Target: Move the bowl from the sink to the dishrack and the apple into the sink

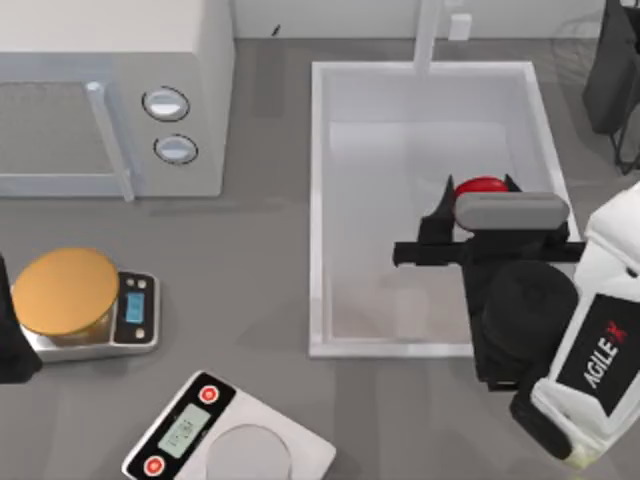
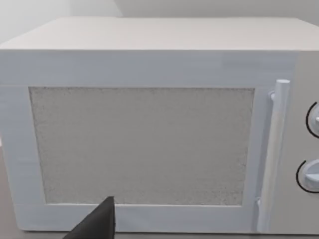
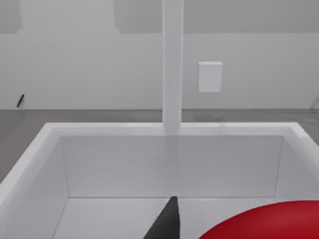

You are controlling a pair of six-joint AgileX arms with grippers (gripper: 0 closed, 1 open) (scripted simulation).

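My right gripper (image 1: 478, 192) holds the small glossy red apple (image 1: 481, 186) over the large white rectangular sink (image 1: 318, 200), toward three o'clock; only release seems left. My left arm (image 1: 12, 335) sits parked at nine o'clock; whether its fingers are open, I cannot tell.

- The sink (image 1: 320, 200) is plain white, basin and faucet post (image 3: 172, 64) alike
- The apple (image 1: 480, 186) is glossy red
- The right gripper (image 1: 478, 205) has black fingers under a grey block; its arm is white with a black panel lettered white and red
- The microwave (image 2: 149, 124) is pale grey-white with a speckled grey door window
- One scale (image 1: 135, 315) is silver with an orange-gold plate (image 1: 65, 290) and a blue display
- The table (image 1: 250, 280) is flat grey
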